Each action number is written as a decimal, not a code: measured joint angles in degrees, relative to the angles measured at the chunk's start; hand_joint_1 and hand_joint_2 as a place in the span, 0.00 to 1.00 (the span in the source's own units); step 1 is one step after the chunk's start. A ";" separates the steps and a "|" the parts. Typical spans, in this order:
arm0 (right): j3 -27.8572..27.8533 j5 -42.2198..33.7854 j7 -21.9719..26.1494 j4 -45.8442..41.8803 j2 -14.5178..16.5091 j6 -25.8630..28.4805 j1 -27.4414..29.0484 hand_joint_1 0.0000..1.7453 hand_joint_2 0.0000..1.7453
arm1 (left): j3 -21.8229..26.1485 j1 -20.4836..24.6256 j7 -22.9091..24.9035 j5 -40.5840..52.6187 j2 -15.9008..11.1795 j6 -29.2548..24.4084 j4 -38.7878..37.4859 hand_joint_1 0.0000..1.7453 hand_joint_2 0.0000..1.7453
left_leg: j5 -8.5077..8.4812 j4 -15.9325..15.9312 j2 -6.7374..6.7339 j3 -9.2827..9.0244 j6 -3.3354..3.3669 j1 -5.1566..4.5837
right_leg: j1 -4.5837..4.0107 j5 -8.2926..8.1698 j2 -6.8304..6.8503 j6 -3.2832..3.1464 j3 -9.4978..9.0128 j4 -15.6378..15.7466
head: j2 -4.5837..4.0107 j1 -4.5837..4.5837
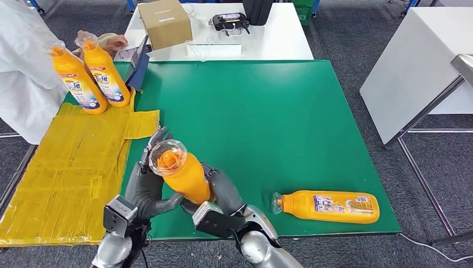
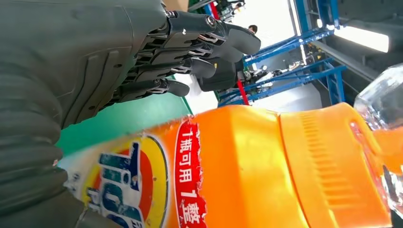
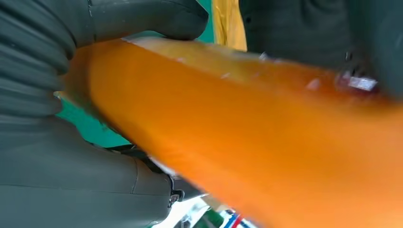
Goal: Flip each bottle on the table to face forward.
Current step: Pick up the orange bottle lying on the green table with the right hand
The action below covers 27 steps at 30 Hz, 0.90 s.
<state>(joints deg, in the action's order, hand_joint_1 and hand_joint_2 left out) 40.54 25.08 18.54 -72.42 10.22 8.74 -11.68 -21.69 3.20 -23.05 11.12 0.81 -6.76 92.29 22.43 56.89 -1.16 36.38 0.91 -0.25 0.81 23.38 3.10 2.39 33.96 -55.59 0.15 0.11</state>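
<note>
Head view: each robot hand, left (image 1: pixel 149 192) and right (image 1: pixel 223 192), grips the upright orange bottle (image 1: pixel 184 173).

Orange bottle (image 3: pixel 247 142), blurred, gripped by the right hand (image 3: pixel 71 95), thick grey thumb (image 3: pixel 147 19) pressed on it; green table surface (image 3: pixel 90 128) behind.

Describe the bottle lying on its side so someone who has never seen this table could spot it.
Find the green table, then its near right corner. The orange bottle there lies flat, its clear cap toward the robot's hands; the others stand or are held.
</note>
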 joint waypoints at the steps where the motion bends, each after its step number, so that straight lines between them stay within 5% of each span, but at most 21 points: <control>1: 0.65 0.96 -0.11 0.28 -0.06 0.33 -0.40 1.00 1.00 | -0.01 -0.08 -0.06 0.63 -0.07 -0.33 0.08 0.00 1.00 | 0.00 0.00 0.00 0.00 0.00 0.00 | 0.00 -0.01 -0.01 0.00 0.00 0.00 | 0.00 0.01; 9: 5.28 12.09 -3.21 0.73 -1.59 5.51 -3.17 1.00 1.00 | -0.05 -0.81 -0.19 8.29 -0.24 -5.41 0.17 0.00 1.00 | 0.00 0.02 -0.02 -0.01 0.00 -0.01 | 0.01 -0.02 -0.02 0.01 0.01 0.00 | 0.00 -0.01; 27: 7.90 13.54 -5.04 0.46 -2.66 6.32 -3.18 1.00 1.00 | -1.81 -0.93 0.02 22.01 -0.27 -12.19 -0.76 0.00 1.00 | 0.01 0.02 -0.03 0.00 0.00 -0.01 | 0.00 -0.02 -0.02 0.01 0.03 0.01 | 0.00 -0.01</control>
<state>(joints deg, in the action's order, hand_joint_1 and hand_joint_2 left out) 48.45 38.62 13.50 -71.96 7.56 15.06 -14.86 -23.50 2.27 -23.04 33.13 0.54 -18.95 91.53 22.44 56.91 -1.19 36.38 0.91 -0.27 0.82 23.36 3.07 2.40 33.99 -55.58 0.15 0.11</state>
